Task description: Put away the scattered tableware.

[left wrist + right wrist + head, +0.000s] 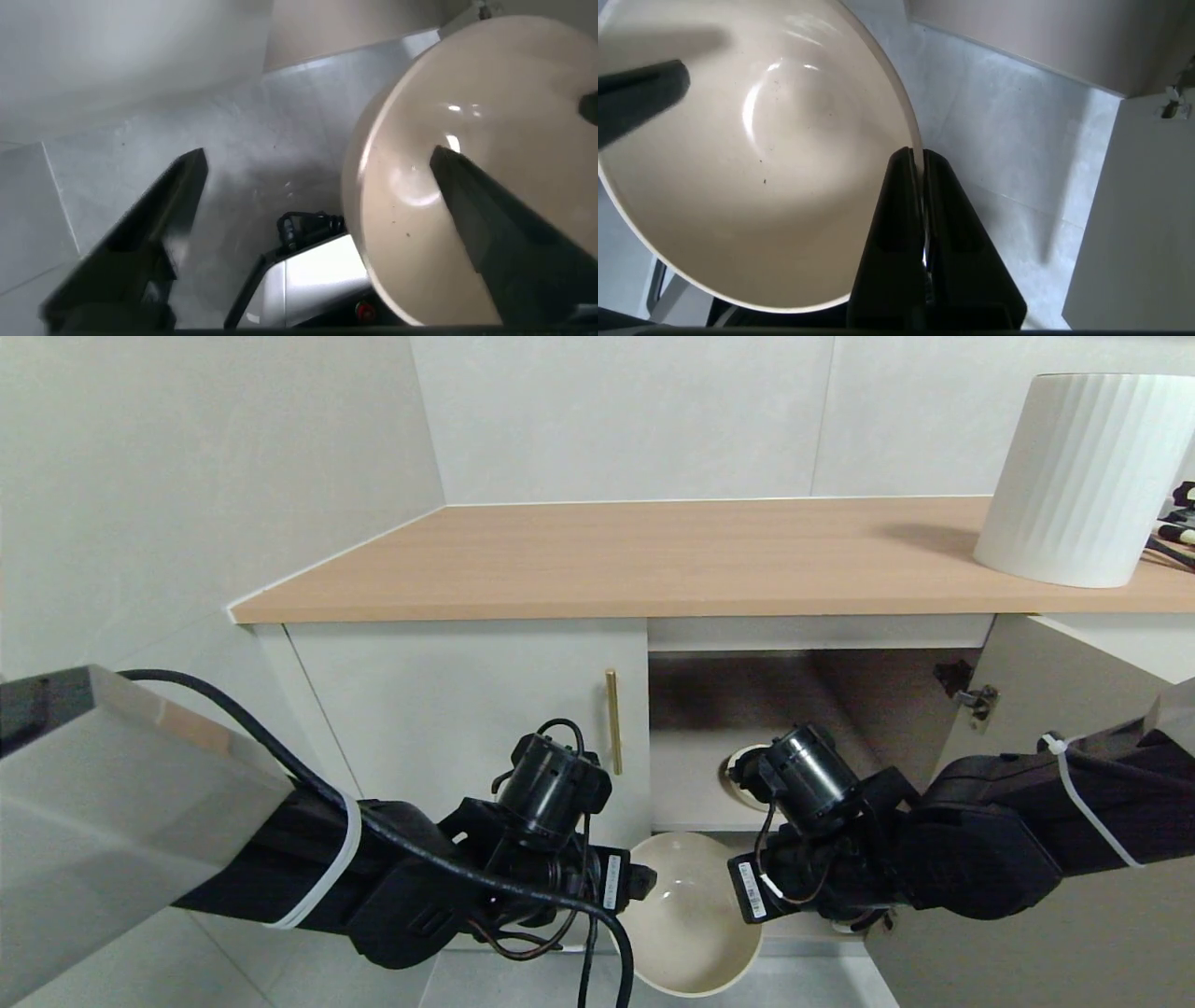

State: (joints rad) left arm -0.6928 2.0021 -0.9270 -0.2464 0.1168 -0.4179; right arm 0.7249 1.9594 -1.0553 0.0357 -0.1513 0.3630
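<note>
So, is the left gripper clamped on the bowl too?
No, the left gripper is wide open; only the right gripper pinches the bowl by its rim.

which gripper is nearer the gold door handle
Left. The left gripper is open at the left rim of the bowl, just below the handle. The right gripper is shut on the bowl's right rim, farther off to the right.

Left arm point(373, 887): extends toward the bowl point(691, 933) from its left side, wrist low beside the rim.
Left gripper point(318, 159): fingers spread wide, straddling the bowl's left rim, one over the inside, one outside.
Right arm point(990, 840): extends toward the bowl from its right side.
Right gripper point(921, 163): fingers pinched together on the bowl's right rim, one inside, one outside.
</note>
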